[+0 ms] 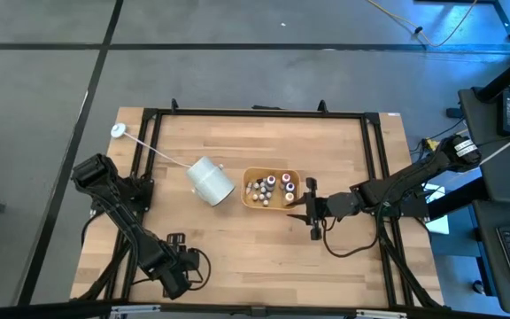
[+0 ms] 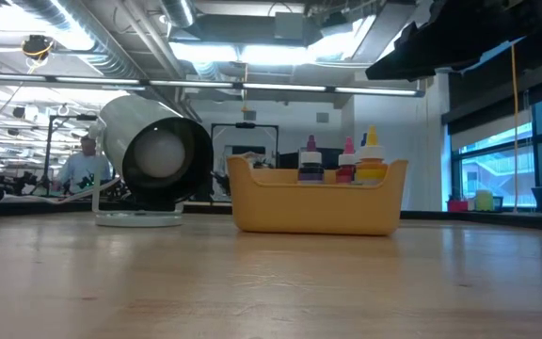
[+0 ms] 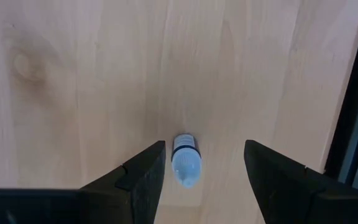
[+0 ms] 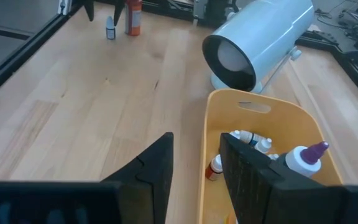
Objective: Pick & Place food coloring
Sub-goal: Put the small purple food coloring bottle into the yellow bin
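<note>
One tiny food coloring bottle [image 3: 186, 163], whitish with a dark band, stands on the wood near the table's near left corner. My left gripper [image 3: 204, 149] is open above it, one finger on either side and neither touching. Several more bottles [image 1: 270, 188] stand in the yellow-orange tray [image 1: 253, 174] at the table's middle, their caps [image 2: 348, 160] showing above its rim. My right gripper [image 4: 196, 142] hangs open above the tray's right end [image 1: 311, 209], over the rim [image 4: 211, 134] and holding nothing.
A large white lamp stands just left of the tray, its mouth [image 4: 229, 59] toward the tray. A white cord [image 1: 153, 149] runs from it to the far left corner. A red bottle [image 4: 132, 17] stands near the left gripper. A black frame [image 1: 374, 159] borders the table.
</note>
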Available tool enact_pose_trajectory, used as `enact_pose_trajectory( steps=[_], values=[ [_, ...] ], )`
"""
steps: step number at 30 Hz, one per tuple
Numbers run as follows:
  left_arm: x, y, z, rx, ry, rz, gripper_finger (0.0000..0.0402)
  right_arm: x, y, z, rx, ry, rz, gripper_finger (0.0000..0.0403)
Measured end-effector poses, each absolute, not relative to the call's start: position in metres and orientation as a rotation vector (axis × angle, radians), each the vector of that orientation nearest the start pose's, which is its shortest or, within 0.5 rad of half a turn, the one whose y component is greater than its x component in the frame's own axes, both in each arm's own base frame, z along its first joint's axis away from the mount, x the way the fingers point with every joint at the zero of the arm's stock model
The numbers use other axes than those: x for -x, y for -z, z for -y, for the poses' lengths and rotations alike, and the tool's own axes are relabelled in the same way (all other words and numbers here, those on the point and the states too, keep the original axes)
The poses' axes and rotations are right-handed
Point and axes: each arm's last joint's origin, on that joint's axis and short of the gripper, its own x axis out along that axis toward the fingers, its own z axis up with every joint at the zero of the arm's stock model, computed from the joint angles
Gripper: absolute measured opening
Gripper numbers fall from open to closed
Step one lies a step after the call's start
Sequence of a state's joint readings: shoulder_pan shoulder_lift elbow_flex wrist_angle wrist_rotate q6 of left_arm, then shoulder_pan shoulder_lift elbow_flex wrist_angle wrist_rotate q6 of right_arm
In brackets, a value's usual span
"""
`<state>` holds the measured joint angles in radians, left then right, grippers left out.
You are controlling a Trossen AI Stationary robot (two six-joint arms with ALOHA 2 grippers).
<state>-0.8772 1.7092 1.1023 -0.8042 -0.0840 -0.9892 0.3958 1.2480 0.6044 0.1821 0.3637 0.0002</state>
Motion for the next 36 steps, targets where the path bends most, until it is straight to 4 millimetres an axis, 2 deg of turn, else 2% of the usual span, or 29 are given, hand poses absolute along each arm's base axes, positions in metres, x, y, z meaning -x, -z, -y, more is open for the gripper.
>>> enact_pose_trajectory(
  steps=[11,19,24,36],
  values=[
    [-0.198,-0.178,0.234,0.096,0.000,-1.414,0.0212,-0.238,-0.213,-0.088,0.171,-0.031,-0.429,0.0134],
    [-0.199,-0.154,0.239,0.028,0.030,-1.522,0.0212,-0.238,-0.213,-0.088,0.171,-0.031,-0.429,0.0134],
    [-0.200,-0.149,0.240,0.016,0.031,-1.533,0.0210,-0.238,-0.213,-0.088,0.171,-0.031,-0.428,0.0134],
    [-0.201,-0.149,0.240,0.014,0.014,-1.517,0.0164,-0.238,-0.213,-0.088,0.171,-0.031,-0.428,0.0134]
  ],
)
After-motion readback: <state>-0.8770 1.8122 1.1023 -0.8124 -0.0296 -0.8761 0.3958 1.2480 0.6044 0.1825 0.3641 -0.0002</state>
